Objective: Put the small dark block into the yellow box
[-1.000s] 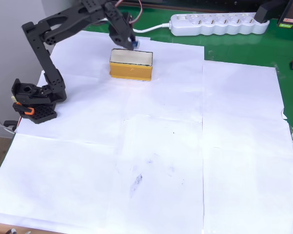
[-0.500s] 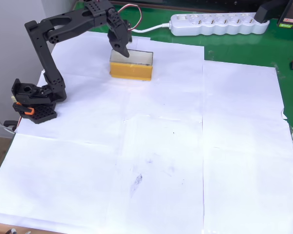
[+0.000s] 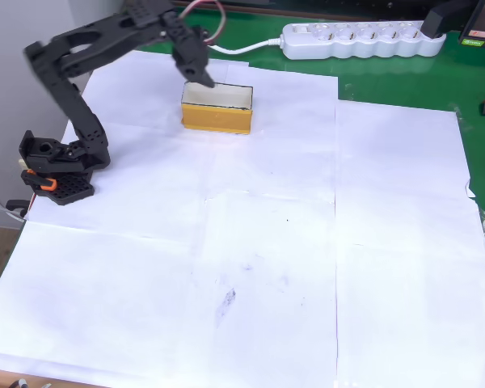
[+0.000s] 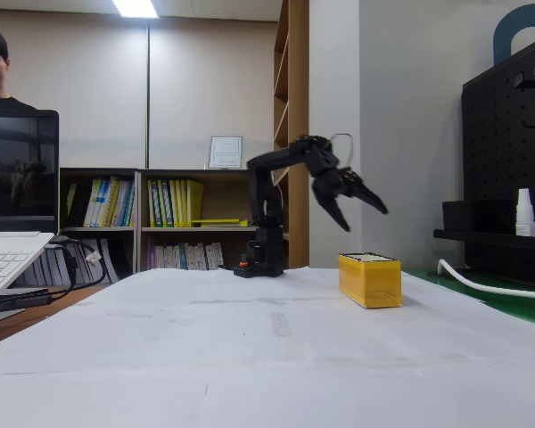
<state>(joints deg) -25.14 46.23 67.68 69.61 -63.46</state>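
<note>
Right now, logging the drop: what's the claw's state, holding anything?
Claw: open, empty, raised above the yellow box.

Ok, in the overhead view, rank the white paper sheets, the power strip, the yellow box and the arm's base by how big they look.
Largest to smallest in the overhead view:
1. The white paper sheets, by far.
2. The power strip, long and narrow.
3. The yellow box and the arm's base look about alike, so I won't rank them.

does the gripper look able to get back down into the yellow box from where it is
Probably yes. The gripper hangs open above the yellow box, apart from it, and the box's top is open. Nothing stands between them in the fixed or overhead view.
</note>
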